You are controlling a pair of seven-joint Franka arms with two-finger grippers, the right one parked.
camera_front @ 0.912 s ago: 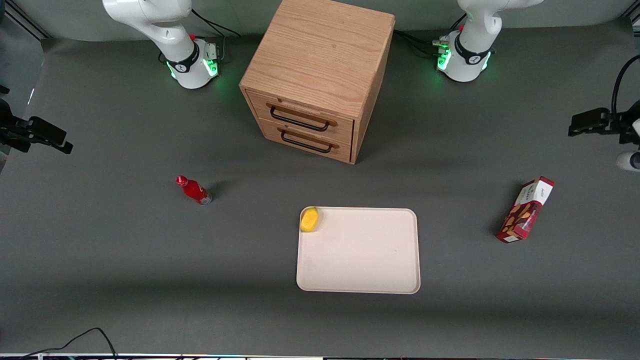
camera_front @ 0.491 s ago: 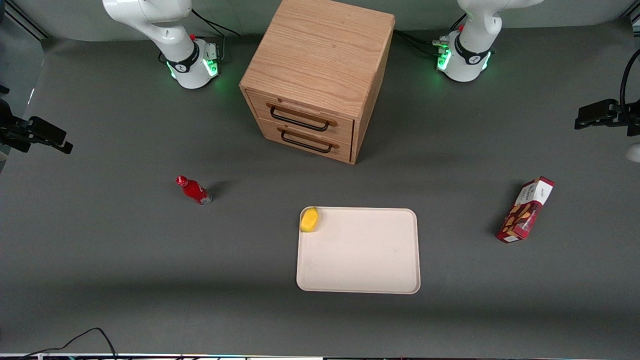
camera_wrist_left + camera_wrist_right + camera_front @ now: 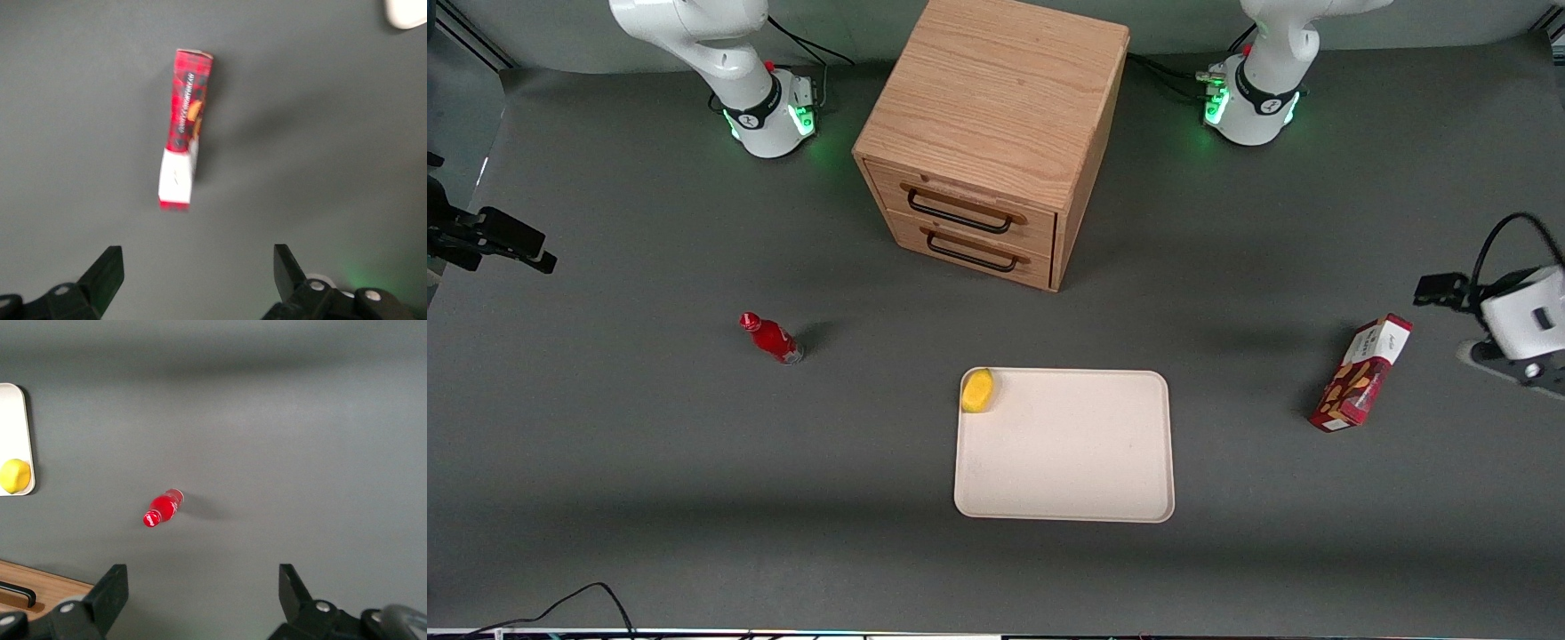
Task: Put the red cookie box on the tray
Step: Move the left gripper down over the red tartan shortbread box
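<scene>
Still approaching: your gripper (image 3: 193,277) hung jaws apart above the red cookie box (image 3: 185,150); descend, straddle it.

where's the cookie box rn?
On the table toward the working arm's end, the red cookie box stands apart from the tray; the open gripper hovers above it.
</scene>
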